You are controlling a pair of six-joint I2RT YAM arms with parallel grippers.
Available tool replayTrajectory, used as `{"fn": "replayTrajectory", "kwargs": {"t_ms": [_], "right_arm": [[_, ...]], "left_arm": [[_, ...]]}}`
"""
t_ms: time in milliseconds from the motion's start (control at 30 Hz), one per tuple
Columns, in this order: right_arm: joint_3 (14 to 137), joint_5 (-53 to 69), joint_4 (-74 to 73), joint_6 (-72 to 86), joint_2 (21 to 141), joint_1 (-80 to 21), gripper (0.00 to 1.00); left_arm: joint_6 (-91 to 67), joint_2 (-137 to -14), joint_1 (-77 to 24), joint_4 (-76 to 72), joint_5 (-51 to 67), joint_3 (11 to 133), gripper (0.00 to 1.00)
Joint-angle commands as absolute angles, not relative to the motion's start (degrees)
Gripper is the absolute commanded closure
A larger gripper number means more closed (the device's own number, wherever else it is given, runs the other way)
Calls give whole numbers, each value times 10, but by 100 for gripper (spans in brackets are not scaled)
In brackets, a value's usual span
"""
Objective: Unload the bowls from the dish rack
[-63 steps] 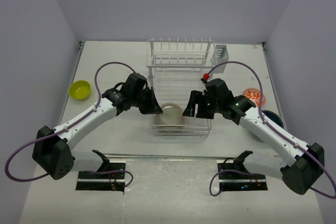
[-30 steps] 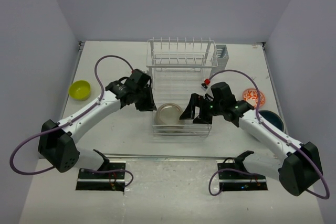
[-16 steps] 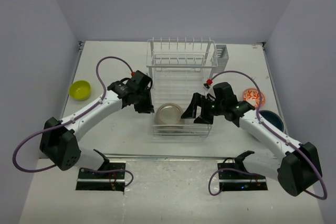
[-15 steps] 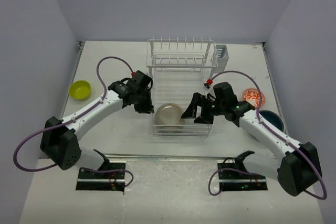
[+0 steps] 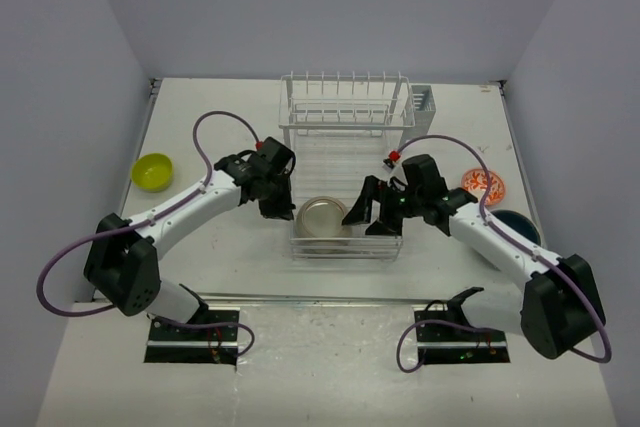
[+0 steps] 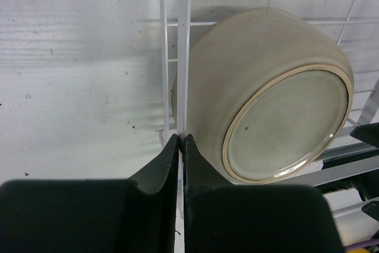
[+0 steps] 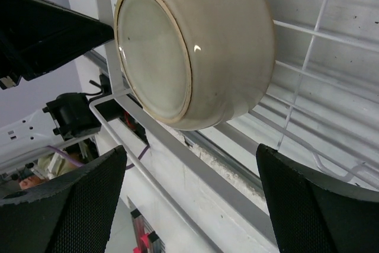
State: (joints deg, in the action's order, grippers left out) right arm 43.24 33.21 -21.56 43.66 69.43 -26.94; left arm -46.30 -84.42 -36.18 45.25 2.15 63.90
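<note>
A beige-cream bowl (image 5: 325,217) lies upside down on the flat grid base of the white wire dish rack (image 5: 345,112), near the rack's front edge. My left gripper (image 5: 284,210) is shut just left of the bowl. In the left wrist view its tips (image 6: 180,138) meet at the rack's side wire (image 6: 184,39), beside the bowl (image 6: 278,122), with nothing of the bowl between them. On the bowl's right, my right gripper (image 5: 368,215) stands open. In the right wrist view its wide-apart fingers (image 7: 195,205) are short of the bowl (image 7: 201,45).
A yellow-green bowl (image 5: 152,171) sits on the table at the left. An orange-patterned bowl (image 5: 484,185) and a dark bowl (image 5: 516,227), partly hidden by the right arm, sit at the right. The rack's raised shelf and grey caddy (image 5: 421,102) stand behind.
My left gripper is still shut and sits a little closer to the rack's left side. The right gripper and the beige bowl have barely moved.
</note>
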Motion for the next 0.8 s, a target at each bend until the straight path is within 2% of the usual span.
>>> {"fn": "replayTrajectory", "kwargs": {"t_ms": [0,767], "right_arm": [[426,361,-181,429,707,-265,10],[466,369,-135,407,804,-262,10]], "left_arm": [[-454,-860,-362,455,6,647,100],[-445,-877,-363,472,4,684,100]]}}
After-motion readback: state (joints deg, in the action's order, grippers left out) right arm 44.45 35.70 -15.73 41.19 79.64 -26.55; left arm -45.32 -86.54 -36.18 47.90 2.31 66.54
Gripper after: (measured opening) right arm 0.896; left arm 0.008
